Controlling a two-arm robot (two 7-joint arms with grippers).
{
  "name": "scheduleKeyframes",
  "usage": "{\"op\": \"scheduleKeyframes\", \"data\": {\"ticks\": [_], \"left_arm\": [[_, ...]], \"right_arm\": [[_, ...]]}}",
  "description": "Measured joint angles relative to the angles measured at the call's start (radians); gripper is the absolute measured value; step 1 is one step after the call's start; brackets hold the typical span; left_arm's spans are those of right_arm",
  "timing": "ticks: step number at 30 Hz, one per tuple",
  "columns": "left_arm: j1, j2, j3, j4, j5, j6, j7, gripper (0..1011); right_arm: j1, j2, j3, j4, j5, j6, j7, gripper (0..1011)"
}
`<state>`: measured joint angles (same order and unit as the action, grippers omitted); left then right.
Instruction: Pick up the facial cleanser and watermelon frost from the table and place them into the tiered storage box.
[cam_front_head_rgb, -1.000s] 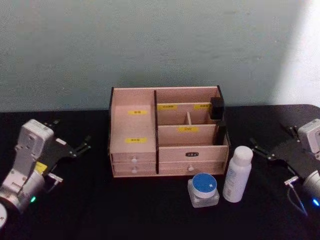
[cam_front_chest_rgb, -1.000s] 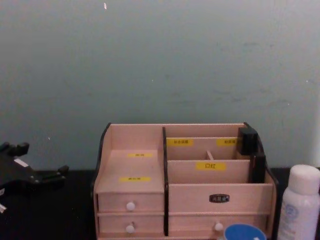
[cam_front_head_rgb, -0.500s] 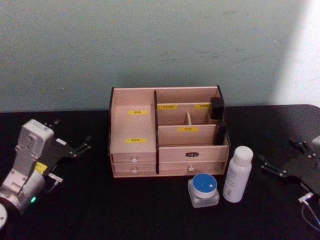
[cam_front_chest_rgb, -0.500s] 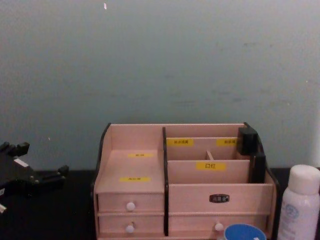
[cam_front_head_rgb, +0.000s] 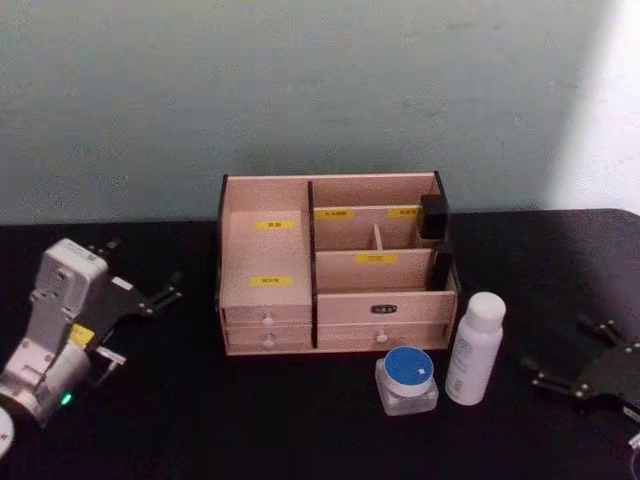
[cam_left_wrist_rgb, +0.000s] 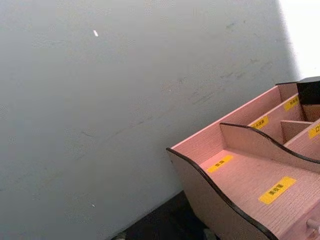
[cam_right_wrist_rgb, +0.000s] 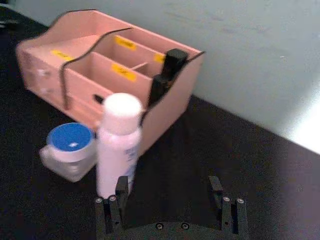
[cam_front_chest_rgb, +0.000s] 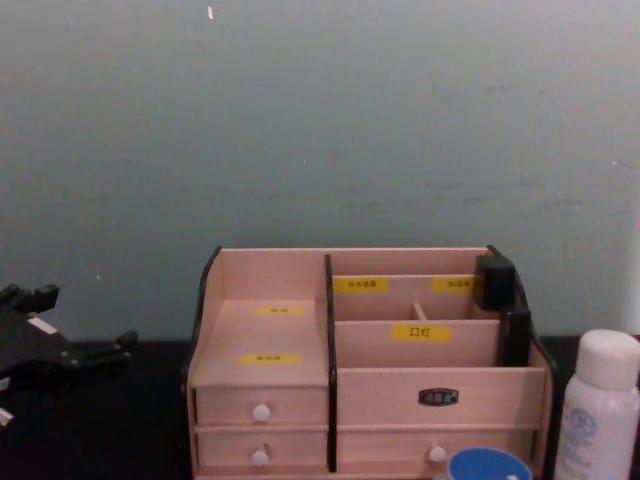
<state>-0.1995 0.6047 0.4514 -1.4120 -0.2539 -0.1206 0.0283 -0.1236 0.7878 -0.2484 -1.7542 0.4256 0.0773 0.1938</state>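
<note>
Standing at the back of the black surface (cam_front_head_rgb: 200, 430), wooden storage box (cam_front_head_rgb: 335, 265), drawers facing the robot, yellow labels on its stepped compartments.

White bottle (cam_front_head_rgb: 474, 348) upright on the surface, just in front of the box's right front corner; touching or not, cannot tell.

Jar with blue lid (cam_front_head_rgb: 407, 380) on the surface in front of the box's right-hand drawers, just beside the bottle on its left. Both outside the box.

Left pincer (cam_front_head_rgb: 140, 268) well off the box's left side, fingers spread wide, nothing between them.

Right pincer (cam_front_head_rgb: 558, 350) out past the box's right side, beyond the bottle and apart from it, low over the surface. Fingers wide, nothing held. From its wrist camera the pincer (cam_right_wrist_rgb: 168, 187) faces the bottle (cam_right_wrist_rgb: 118, 142) and the box.
</note>
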Motion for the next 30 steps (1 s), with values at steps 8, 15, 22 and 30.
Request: {"op": "scheduleKeyframes", "data": {"ticks": [8, 15, 22, 30], "left_arm": [[0.000, 0.000, 0.000, 0.000, 0.000, 0.000, 0.000, 1001], [0.000, 0.000, 0.000, 0.000, 0.000, 0.000, 0.000, 1001], [0.000, 0.000, 0.000, 0.000, 0.000, 0.000, 0.000, 1001], [0.000, 0.000, 0.000, 0.000, 0.000, 0.000, 0.000, 1001]], "right_arm": [[-0.022, 0.035, 0.024, -0.043, 0.082, 0.090, 0.131, 1003], [0.005, 0.016, 0.017, -0.046, 0.101, 0.150, 0.181, 1002], [0.044, -0.026, -0.005, -0.028, 0.092, 0.181, 0.189, 1003], [0.088, -0.066, -0.029, 0.003, 0.065, 0.200, 0.187, 1002]]}}
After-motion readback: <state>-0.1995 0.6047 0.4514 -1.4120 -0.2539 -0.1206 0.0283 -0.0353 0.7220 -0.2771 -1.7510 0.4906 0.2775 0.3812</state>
